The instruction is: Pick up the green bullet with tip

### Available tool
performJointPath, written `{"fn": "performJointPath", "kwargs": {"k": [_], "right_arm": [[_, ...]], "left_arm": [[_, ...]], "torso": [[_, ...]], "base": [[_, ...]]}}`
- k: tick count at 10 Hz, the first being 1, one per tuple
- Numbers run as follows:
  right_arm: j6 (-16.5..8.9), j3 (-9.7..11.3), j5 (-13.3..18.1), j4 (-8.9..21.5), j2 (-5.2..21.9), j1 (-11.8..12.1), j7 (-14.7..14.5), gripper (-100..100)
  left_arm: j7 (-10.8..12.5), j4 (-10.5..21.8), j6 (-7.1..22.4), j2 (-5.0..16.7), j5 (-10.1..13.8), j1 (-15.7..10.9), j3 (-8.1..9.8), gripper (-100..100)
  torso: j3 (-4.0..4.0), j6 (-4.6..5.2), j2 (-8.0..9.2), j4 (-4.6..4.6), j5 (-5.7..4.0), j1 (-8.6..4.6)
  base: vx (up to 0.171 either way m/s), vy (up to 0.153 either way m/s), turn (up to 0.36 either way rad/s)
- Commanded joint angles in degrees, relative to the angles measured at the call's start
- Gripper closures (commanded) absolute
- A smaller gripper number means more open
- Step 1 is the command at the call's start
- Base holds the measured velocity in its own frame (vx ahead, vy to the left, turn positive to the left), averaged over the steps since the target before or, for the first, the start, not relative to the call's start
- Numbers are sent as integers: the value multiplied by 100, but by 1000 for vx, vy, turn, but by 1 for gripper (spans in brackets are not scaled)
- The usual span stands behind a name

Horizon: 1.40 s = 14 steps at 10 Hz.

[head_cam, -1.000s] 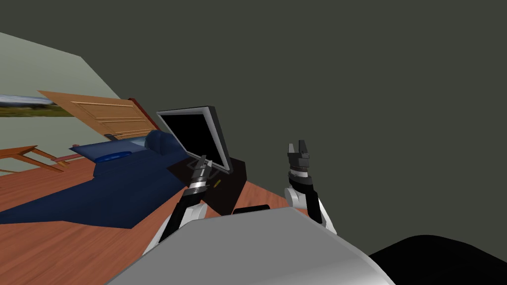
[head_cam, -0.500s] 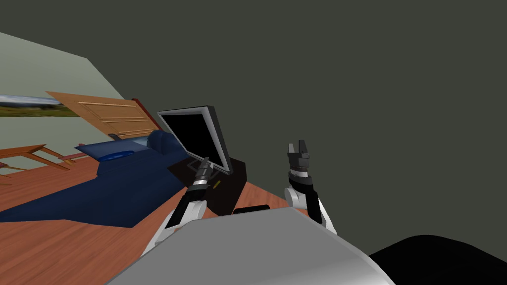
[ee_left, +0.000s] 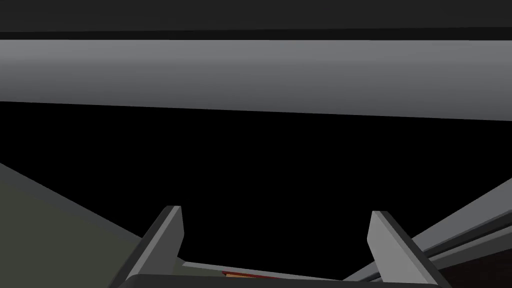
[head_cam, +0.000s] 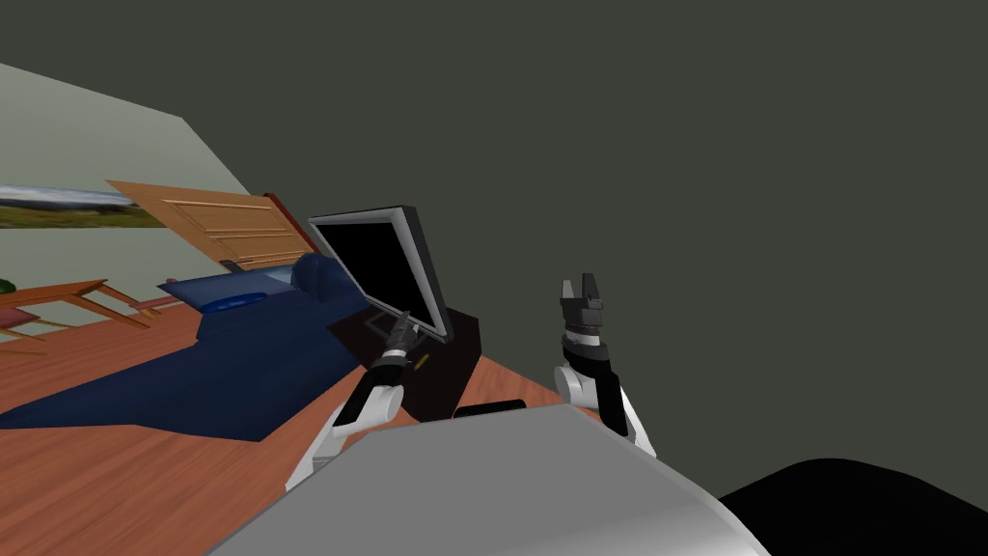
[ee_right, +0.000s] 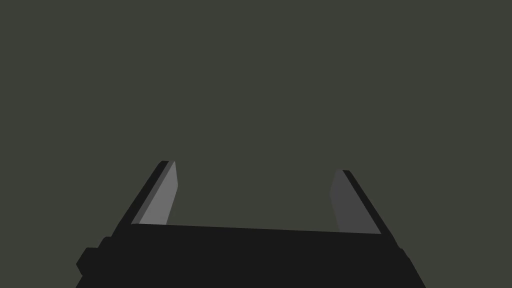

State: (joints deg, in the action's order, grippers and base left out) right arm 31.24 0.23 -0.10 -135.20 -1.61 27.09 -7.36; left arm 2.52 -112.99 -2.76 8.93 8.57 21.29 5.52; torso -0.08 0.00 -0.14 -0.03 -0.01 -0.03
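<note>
Left gripper [ee_left: 275, 211] with its fingers [ee_left: 172, 227] spread wide, pointing at the black screen and grey rim of the monitor [head_cam: 378, 263]. The bullet [head_cam: 423, 358], a small olive sliver, lies on the dark table [head_cam: 453, 372] at five o'clock from that gripper, just beside it. Right gripper [head_cam: 579, 283] is raised at three o'clock, well apart, blades wide too.

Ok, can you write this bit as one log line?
left tool open, by monitor | bullet lying on dark stand | right tool open, raised
</note>
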Motion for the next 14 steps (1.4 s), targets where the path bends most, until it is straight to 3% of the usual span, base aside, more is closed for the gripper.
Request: {"fn": "performJointPath", "kwargs": {"k": [1, 2, 7, 10, 11, 12, 14], "right_arm": [[0, 0, 0, 0, 0, 0, 0, 0], [0, 0, 0, 0, 0, 0, 0, 0], [0, 0, 0, 0, 0, 0, 0, 0], [0, 0, 0, 0, 0, 0, 0, 0], [0, 0, 0, 0, 0, 0, 0, 0], [0, 0, 0, 0, 0, 0, 0, 0], [0, 0, 0, 0, 0, 0, 0, 0]], "left_arm": [[148, 286, 286, 26, 106, -125, 73, -100], [148, 288, 331, 26, 106, -125, 73, -100], [536, 1030, 1137, 135, 407, -544, 310, -100], [638, 1233, 1460, 165, 485, -655, 372, -100], [740, 1441, 1696, 196, 564, -767, 434, -100], [740, 1441, 1696, 196, 564, -767, 434, -100], [945, 1817, 2119, 263, 721, -996, 557, -100]], "torso": [[0, 0, 0, 0, 0, 0], [-2, -1, -2, -1, 0, -2], [1, 0, 2, 0, 0, 1], [0, 0, 1, 0, 0, 0], [2, 0, 4, 0, 0, 1], [2, -1, 4, 1, 0, -1], [2, -1, 4, 1, 0, 4]], "base": [[40, -21, 35], [29, -14, 17], [30, -13, 30], [28, -11, 17], [24, -13, 22], [20, -10, 18], [29, -12, 32]]}}
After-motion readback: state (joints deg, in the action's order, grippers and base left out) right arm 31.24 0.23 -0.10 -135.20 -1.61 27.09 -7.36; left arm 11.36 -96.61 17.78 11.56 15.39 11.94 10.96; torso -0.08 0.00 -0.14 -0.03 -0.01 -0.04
